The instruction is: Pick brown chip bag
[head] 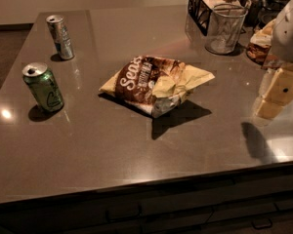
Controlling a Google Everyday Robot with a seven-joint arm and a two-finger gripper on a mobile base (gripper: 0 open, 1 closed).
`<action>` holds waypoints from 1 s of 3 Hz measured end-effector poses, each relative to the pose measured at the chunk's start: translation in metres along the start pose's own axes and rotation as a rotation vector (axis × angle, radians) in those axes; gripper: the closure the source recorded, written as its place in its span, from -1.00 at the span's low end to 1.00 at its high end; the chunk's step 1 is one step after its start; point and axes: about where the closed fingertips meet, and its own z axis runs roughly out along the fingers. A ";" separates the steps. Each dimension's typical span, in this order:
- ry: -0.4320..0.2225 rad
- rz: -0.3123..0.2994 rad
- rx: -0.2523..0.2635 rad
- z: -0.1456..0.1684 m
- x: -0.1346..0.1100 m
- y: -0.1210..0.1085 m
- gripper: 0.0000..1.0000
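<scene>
A brown and yellow chip bag (154,84) lies crumpled on its side in the middle of the grey counter (136,145), white lettering facing up. My gripper (276,94) is at the right edge of the view, a pale cream block hanging above the counter, well to the right of the bag and apart from it. It holds nothing that I can see.
A green can (43,87) stands at the left, a silver can (60,36) behind it. A wire mesh cup (225,28) and a black rack (205,6) stand at the back right. The counter's front edge runs along the bottom.
</scene>
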 end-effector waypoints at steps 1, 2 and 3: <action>-0.001 0.001 0.002 0.000 0.000 0.000 -1.00; -0.006 -0.005 0.010 0.012 -0.012 -0.007 -1.00; -0.007 -0.043 0.013 0.028 -0.029 -0.023 -1.00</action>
